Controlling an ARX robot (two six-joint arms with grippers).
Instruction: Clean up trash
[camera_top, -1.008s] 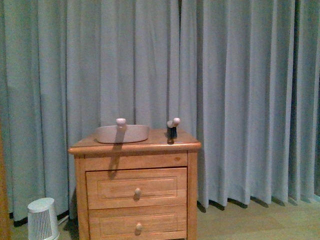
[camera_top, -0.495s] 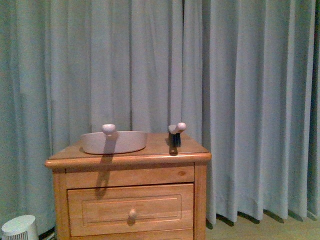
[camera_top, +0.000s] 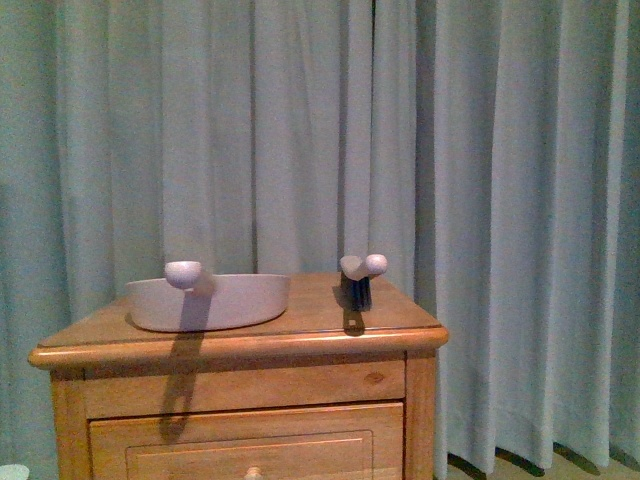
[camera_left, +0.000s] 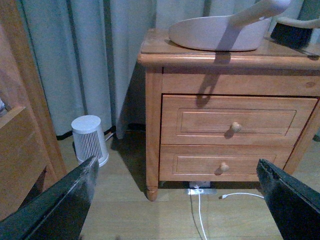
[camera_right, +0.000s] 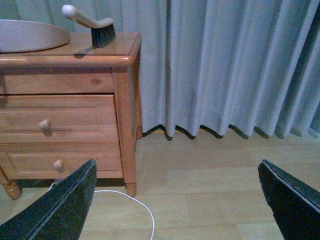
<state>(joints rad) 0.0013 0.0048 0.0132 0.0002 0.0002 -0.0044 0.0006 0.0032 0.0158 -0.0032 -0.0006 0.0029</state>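
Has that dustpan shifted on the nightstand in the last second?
No. The dustpan keeps its spot on the nightstand, left of the brush; only the camera came closer.

honey-brown wooden nightstand (camera_top: 240, 345), beige dustpan (camera_top: 208, 301), black-bristled brush (camera_top: 357, 291), grey-blue curtains (camera_top: 500, 200).

A wooden nightstand (camera_top: 240, 345) stands against a pale blue curtain (camera_top: 500, 200). On its top, a beige dustpan (camera_top: 210, 302) sits toward the left side and a dark-bristled brush (camera_top: 358, 285) toward the right. On the floor to the nightstand's left stands a small white ribbed appliance (camera_left: 90, 140), and a white cable (camera_left: 199, 212) trails out from under it.
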